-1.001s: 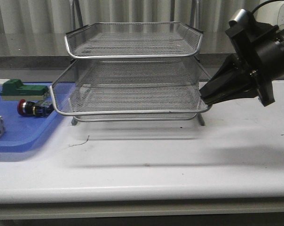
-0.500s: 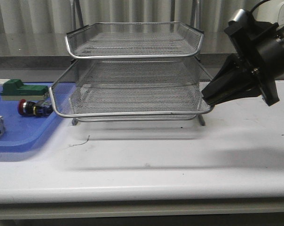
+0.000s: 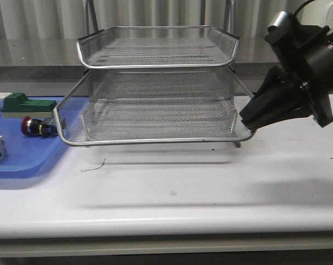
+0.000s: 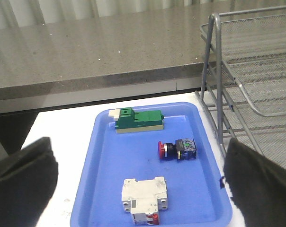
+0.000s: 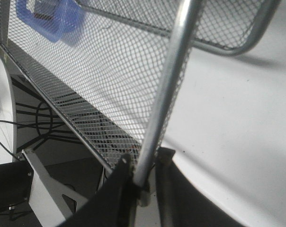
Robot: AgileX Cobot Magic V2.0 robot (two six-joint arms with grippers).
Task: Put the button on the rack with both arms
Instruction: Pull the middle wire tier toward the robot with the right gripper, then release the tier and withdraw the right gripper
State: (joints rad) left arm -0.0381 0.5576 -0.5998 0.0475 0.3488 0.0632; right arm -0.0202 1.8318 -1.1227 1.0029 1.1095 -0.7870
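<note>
White desk (image 3: 172, 182) carries the silver wire-mesh rack (image 3: 155, 83); the right pincer (image 3: 249, 122), clamped on the middle tray's rim, should pull straight and level, while the left pincer (image 4: 133, 189) gapes wide above the red-capped button (image 4: 176, 149).

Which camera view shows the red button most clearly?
The left wrist view: the button lies in the open on the blue tray, cap and body visible. The front view shows it small, near the rack. The right wrist view shows no button.
</note>
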